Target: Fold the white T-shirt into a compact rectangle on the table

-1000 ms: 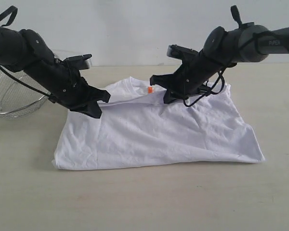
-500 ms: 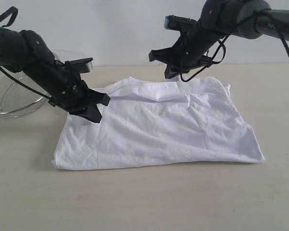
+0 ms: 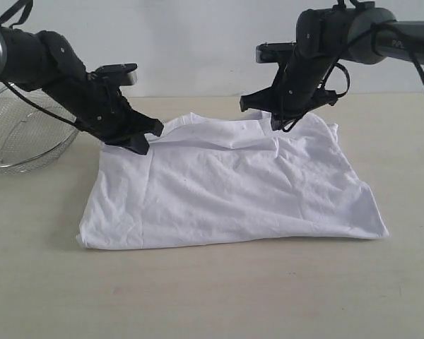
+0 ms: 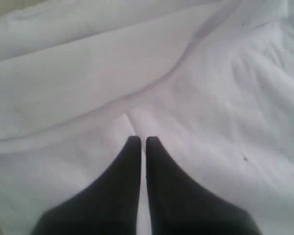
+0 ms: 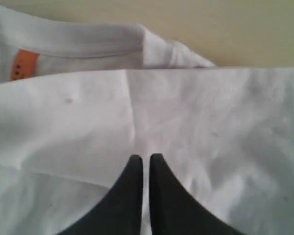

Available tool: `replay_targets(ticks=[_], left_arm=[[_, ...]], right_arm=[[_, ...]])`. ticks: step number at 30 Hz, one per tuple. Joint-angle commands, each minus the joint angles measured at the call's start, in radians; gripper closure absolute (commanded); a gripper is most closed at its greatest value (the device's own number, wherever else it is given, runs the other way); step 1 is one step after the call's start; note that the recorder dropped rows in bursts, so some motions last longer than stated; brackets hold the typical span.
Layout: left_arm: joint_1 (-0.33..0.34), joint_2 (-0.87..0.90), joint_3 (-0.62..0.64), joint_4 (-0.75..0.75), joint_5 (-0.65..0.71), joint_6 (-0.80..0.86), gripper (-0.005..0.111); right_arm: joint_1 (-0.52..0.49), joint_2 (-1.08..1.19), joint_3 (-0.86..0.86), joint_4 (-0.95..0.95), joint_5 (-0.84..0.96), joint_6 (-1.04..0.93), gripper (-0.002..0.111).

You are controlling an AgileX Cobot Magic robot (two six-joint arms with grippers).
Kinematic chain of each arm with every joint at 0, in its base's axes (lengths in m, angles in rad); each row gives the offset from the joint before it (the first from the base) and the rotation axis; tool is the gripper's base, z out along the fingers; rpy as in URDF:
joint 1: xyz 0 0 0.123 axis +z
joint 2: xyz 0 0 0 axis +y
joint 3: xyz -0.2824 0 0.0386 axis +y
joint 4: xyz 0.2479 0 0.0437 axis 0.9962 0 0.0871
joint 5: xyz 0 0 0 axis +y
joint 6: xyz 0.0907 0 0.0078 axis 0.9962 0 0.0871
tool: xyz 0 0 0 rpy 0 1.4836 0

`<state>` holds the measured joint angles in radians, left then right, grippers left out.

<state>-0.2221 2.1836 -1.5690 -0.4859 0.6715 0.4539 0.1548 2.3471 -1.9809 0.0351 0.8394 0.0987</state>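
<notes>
The white T-shirt (image 3: 226, 191) lies on the table (image 3: 212, 296) as a wide, wrinkled rectangle, plain side up. My left gripper (image 3: 143, 145) is shut at the shirt's far left corner, its tips (image 4: 143, 139) close over creased white cloth (image 4: 210, 98); nothing shows between the fingers. My right gripper (image 3: 275, 127) hangs shut just above the shirt's far edge, right of the middle. In the right wrist view its tips (image 5: 146, 156) point at the white cloth (image 5: 210, 122), and the small orange neck tag (image 5: 23, 64) shows by the collar band.
A wire mesh basket (image 3: 21, 134) stands at the far left of the table, behind my left arm. Bare beige tabletop (image 5: 210, 29) runs beyond the shirt's far edge and along the front.
My right gripper rose off the shirt's far edge and shifted right; the cloth stayed down and now hides the orange tag in the exterior view. My left gripper lifted slightly and moved back.
</notes>
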Motion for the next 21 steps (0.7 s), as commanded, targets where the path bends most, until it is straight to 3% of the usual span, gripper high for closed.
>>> replay_targets(ticks=[1, 11, 21], left_arm=[[0.003, 0.041, -0.023, 0.019, 0.001, -0.019, 0.102], [0.003, 0.053, -0.06, 0.119, -0.065, -0.071, 0.102], [0.003, 0.194, -0.289, 0.25, -0.057, -0.178, 0.102]], right_arm=[[-0.031, 0.033, 0.004, -0.049, -0.034, 0.066, 0.108], [-0.057, 0.058, 0.004, -0.045, -0.118, 0.097, 0.108], [-0.057, 0.054, 0.004, -0.045, -0.086, 0.08, 0.108]])
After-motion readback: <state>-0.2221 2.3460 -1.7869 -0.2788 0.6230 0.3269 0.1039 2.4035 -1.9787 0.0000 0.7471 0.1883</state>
